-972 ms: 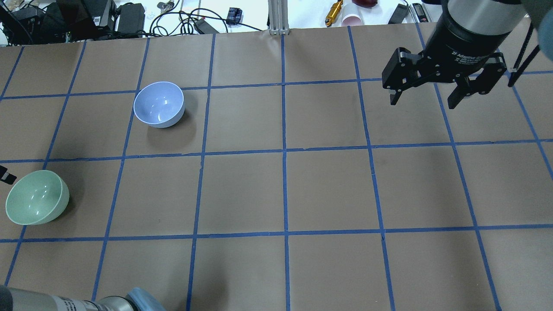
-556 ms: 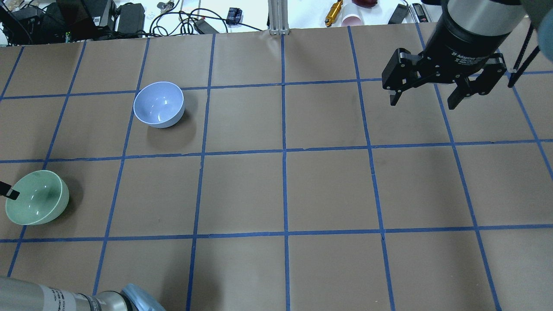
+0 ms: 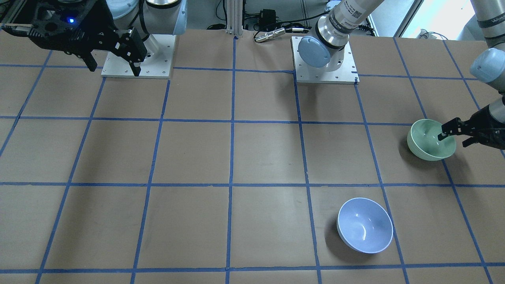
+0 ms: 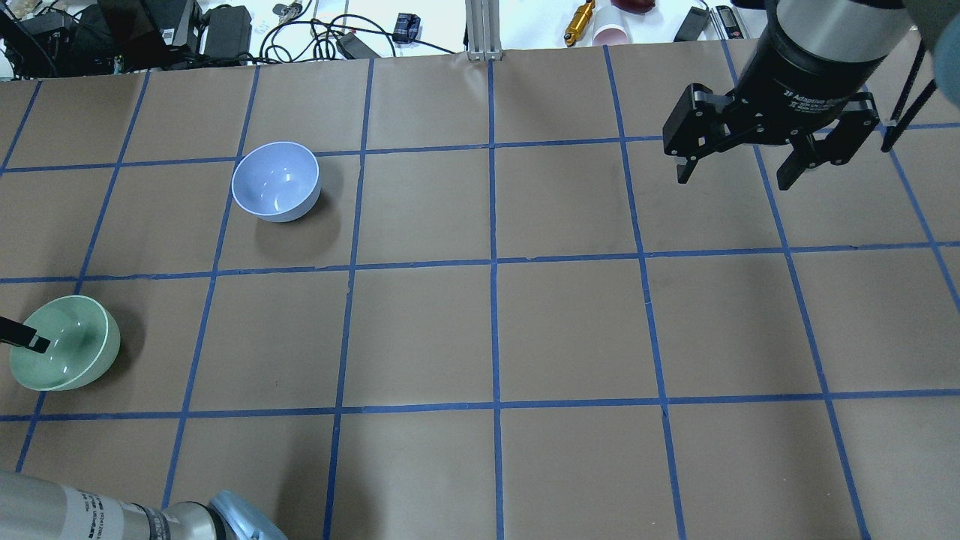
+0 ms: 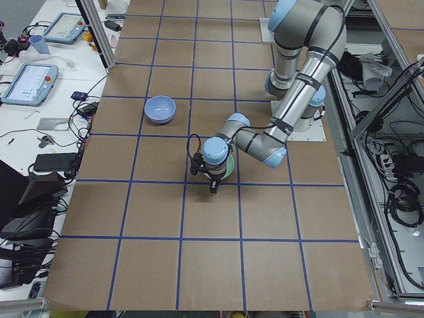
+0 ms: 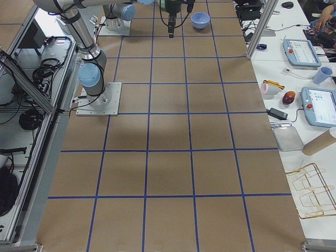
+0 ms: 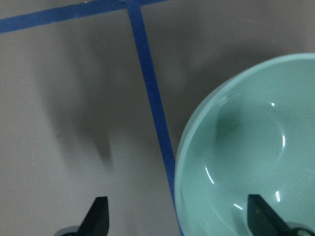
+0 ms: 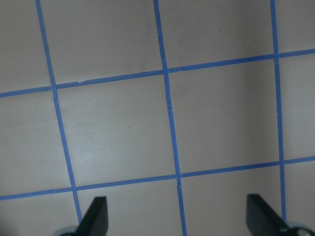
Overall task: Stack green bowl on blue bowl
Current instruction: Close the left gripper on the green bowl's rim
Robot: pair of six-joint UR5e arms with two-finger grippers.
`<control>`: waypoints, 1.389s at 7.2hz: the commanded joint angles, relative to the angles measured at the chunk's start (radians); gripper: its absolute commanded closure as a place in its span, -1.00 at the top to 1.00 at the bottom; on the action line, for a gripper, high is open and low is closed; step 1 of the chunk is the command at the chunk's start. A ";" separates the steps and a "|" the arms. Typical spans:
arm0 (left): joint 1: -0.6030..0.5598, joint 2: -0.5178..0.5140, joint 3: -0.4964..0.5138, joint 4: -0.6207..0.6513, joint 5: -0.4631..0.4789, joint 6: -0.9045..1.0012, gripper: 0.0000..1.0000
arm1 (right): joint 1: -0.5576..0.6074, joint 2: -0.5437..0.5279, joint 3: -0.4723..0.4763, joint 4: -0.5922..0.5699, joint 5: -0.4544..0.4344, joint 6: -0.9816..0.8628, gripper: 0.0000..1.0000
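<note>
The green bowl [image 4: 67, 345] stands upright at the table's left edge and also shows in the front view [image 3: 428, 142]. My left gripper [image 3: 457, 137] is open and low over the bowl's outer side. It straddles the rim: in the left wrist view [image 7: 177, 216] one fingertip [image 7: 261, 216] is inside the green bowl [image 7: 246, 147], the other over the table outside. One finger [image 4: 26, 339] shows overhead. The blue bowl [image 4: 276, 180] stands upright and empty farther out, also in the front view [image 3: 365, 225]. My right gripper [image 4: 733, 180] is open and empty, high over the far right.
The table is brown paper with a blue tape grid. Beyond its far edge lie cables, a pink cup [image 4: 611, 34] and a metal post [image 4: 484, 30]. The arm bases [image 3: 325, 59] sit on white plates at the robot's side.
My left gripper has moved to the right, its finger coming over the green bowl's rim and into the bowl. The bowls and the right arm have stayed put.
</note>
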 commanded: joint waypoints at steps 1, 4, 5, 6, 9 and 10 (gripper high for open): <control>0.000 -0.026 -0.005 0.007 -0.019 -0.055 1.00 | 0.000 0.000 0.000 0.000 0.000 0.000 1.00; 0.000 -0.025 -0.021 0.009 -0.020 -0.060 0.93 | 0.000 0.000 -0.001 0.000 0.000 0.000 1.00; 0.000 -0.026 -0.029 0.004 -0.020 -0.064 0.88 | 0.000 0.000 0.000 0.000 0.000 0.000 1.00; 0.000 -0.026 -0.034 0.004 -0.019 -0.066 0.87 | 0.000 0.000 0.000 0.000 0.000 0.000 1.00; 0.002 -0.023 -0.034 0.007 -0.020 -0.097 0.62 | 0.000 0.000 -0.001 0.000 0.000 0.000 1.00; 0.002 -0.023 -0.034 0.006 -0.019 -0.097 0.25 | 0.000 0.000 -0.001 0.000 0.000 0.000 1.00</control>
